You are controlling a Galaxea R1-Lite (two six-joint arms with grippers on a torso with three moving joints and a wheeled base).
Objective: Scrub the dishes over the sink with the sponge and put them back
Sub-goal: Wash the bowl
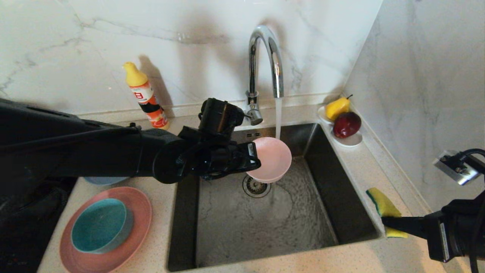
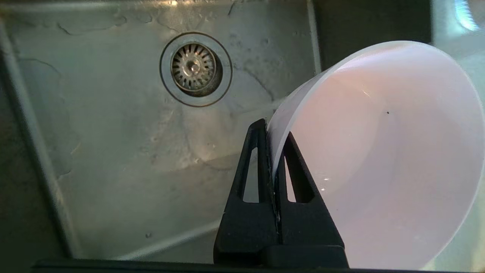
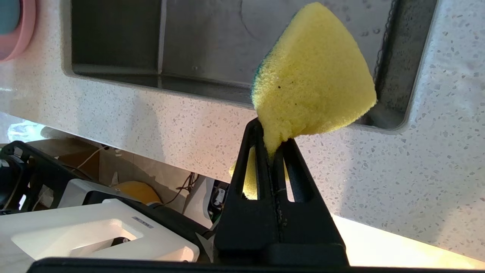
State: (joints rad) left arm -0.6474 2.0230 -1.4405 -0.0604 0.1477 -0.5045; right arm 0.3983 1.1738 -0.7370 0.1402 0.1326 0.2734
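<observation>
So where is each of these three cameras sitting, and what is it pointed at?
Head view: high up, looking down at the sink; both arms show.
Left wrist view: behind the left gripper, shut on the pink bowl, facing the drain.
Right wrist view: behind the right gripper, shut on the sponge.
All three share the sink.

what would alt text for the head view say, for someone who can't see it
The left hand holds a pale pink bowl by its rim under the running faucet, above the sink. The right hand holds a yellow sponge over the counter beside the sink.
</observation>
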